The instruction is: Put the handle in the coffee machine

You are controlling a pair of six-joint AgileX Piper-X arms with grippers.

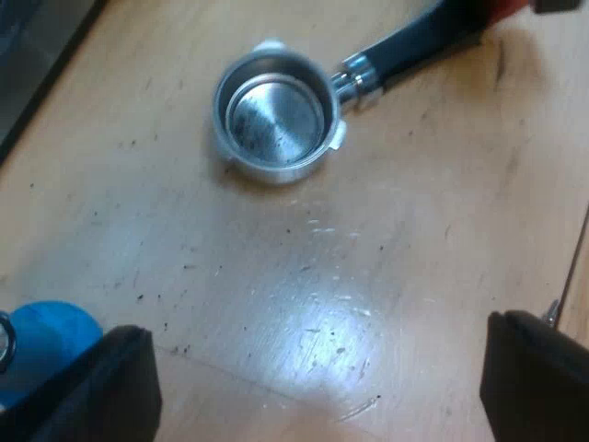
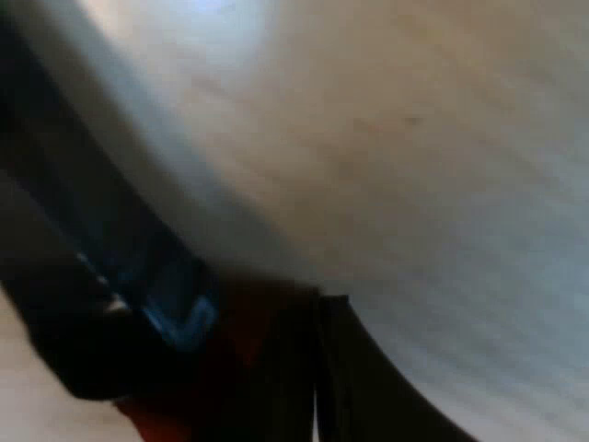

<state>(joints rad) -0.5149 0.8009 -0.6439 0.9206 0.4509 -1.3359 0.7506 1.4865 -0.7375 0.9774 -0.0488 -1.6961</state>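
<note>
The metal holder [image 1: 276,115] lies on the wooden table with its empty basket facing up. Its dark handle [image 1: 414,41] runs away from the basket to a red end [image 1: 506,9]. My left gripper [image 1: 327,387] hangs open above the bare wood a short way from the basket, with nothing between its fingers [image 1: 120,387]. My right gripper [image 2: 258,368] is hard up against the holder's dark handle [image 2: 110,276], with the handle's red end [image 2: 244,336] right at it. How it stands on the handle is too blurred to tell.
A blue tamper [image 1: 46,345] stands on the table [image 1: 350,276] beside one of my left fingers. A dark edge, perhaps the machine's base [image 1: 37,55], runs along the wood beyond the basket. Light wood [image 2: 414,138] stretches past the handle.
</note>
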